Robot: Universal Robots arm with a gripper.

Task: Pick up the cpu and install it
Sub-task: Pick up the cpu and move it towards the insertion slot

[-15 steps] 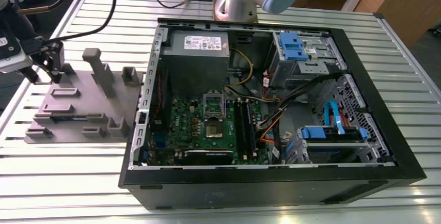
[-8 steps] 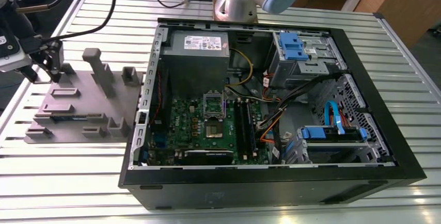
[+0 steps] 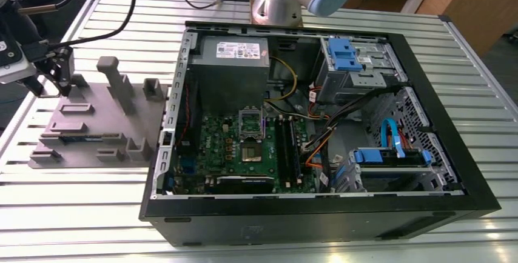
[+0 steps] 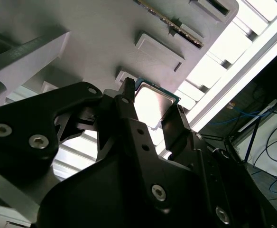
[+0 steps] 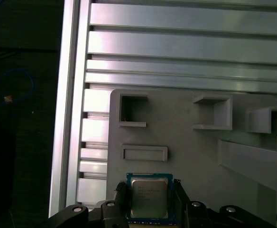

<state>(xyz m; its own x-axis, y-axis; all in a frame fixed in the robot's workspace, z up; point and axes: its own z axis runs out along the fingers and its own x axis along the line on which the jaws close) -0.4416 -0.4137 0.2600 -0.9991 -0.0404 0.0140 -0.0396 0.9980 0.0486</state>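
The cpu [image 5: 149,197], pinched by its edges in the hand [image 5: 149,190] over the fixture [image 5: 186,142], could tilt or slip if gripped off-centre.

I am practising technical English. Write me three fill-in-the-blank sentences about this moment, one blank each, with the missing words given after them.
1. In the first wrist view the cpu sits between the two fingers of the ____.
2. In the exterior view the gripper is at the grey fixture, on that view's ____.
3. The computer case lies ____, so its motherboard shows.
Missing words: gripper; left; open.
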